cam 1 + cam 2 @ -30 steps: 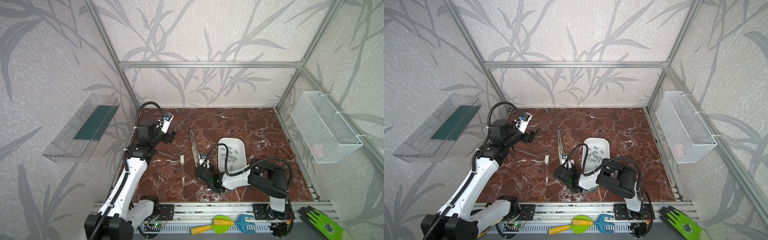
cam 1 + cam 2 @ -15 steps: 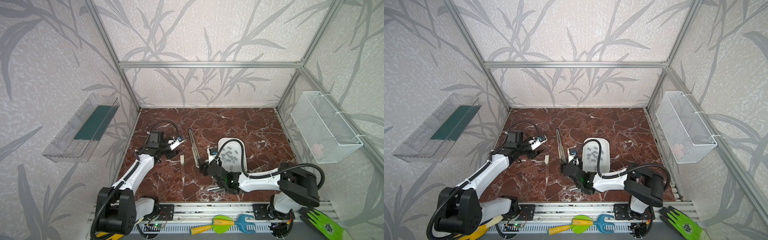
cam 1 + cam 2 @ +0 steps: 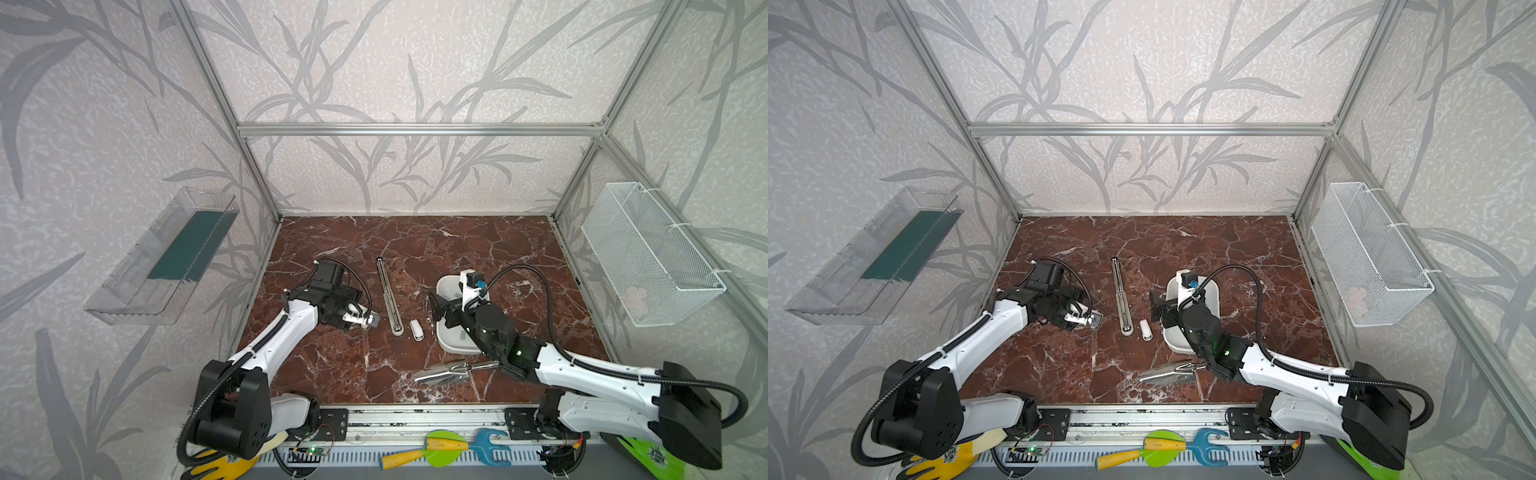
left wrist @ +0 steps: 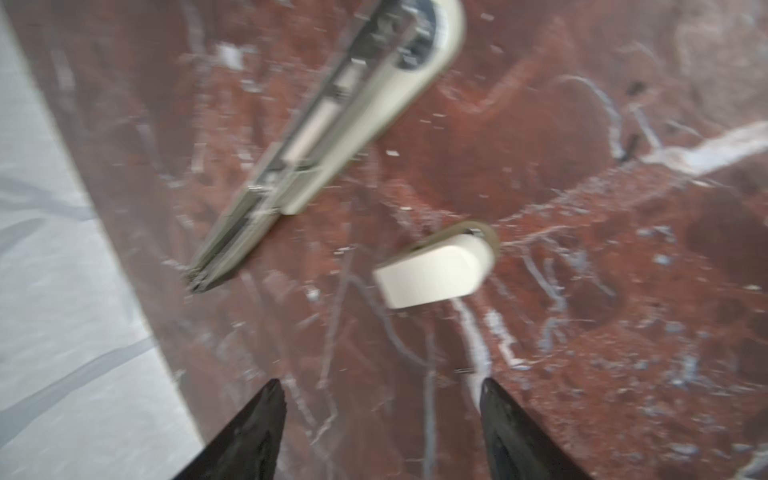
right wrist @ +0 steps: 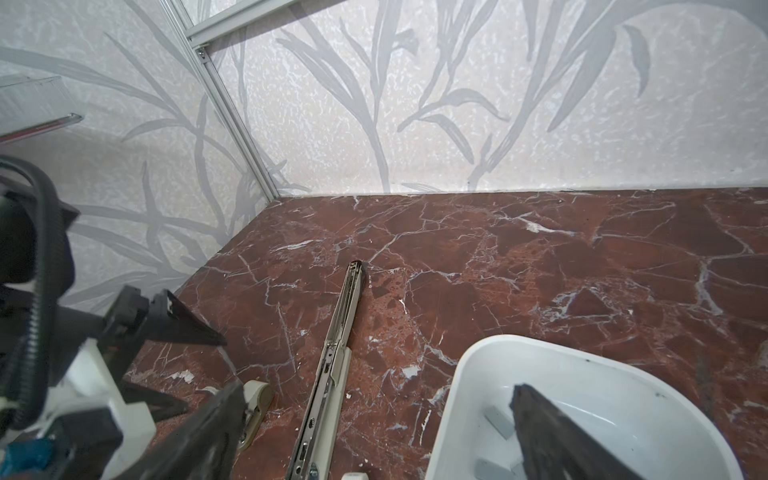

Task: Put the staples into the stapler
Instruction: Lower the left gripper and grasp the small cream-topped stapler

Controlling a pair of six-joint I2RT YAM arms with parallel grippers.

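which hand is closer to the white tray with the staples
Right. The right hand hangs at the edge of the white tray, one finger over it; the left hand sits apart, across the stapler from it.

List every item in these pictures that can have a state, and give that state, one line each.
stapler, opened out long, lying flat
staples, loose in the white tray, not yet picked up
small white piece, lying apart beside the stapler
left tool, open, empty
right tool, open, empty, one finger over the tray
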